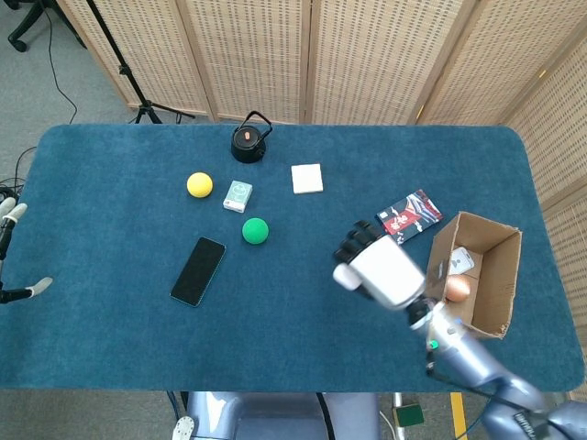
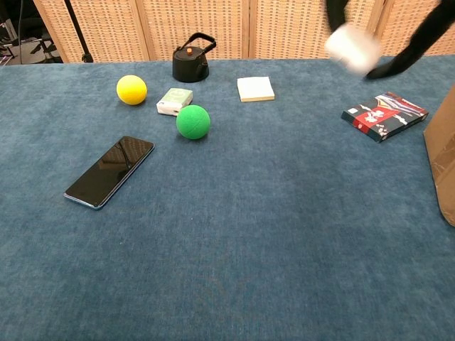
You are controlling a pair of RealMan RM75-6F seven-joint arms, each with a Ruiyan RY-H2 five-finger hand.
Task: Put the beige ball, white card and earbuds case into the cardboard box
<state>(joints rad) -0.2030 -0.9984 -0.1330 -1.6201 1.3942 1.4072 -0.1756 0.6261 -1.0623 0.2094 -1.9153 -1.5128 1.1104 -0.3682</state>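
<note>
The right hand (image 1: 383,270) grasps the earbuds case (image 2: 351,47) between its dark fingers (image 2: 409,51), raised above the bench (image 1: 110,183) just left of the box (image 1: 496,316), apparently to clear its wall. The ball (image 1: 458,288) and card (image 1: 461,260) already lie inside. Blur hides the case's long axis. The left hand (image 1: 11,220) hangs released at the far-left edge.

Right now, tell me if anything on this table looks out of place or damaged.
Nothing looks damaged or spilled. The cardboard box sits at an angle to the table edge with its flaps open, the beige ball and white card inside. The right hand holds the earbuds case up off the cloth.
</note>
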